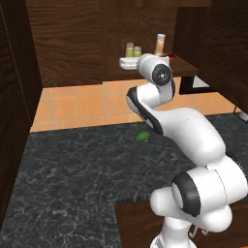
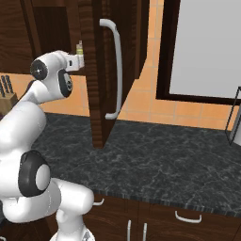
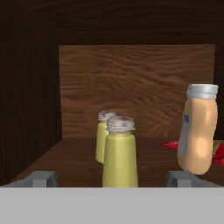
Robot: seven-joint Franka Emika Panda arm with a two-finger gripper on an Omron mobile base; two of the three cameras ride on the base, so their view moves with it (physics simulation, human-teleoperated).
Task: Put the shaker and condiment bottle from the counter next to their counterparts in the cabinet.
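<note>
Hand view: gripper [image 3: 111,178] spread wide around the shaker [image 3: 119,153] at centre; condiment bottle [image 3: 198,130] at right.

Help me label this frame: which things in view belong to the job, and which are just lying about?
Job:
near shaker
far shaker
peach bottle
red packet
cabinet shelf
open hand

Lying about:
green leafy lump
knife block

Both base views are looking down over the counter [image 1: 63,179] from behind; the hand view is facing close into the cabinet [image 3: 131,83].
</note>
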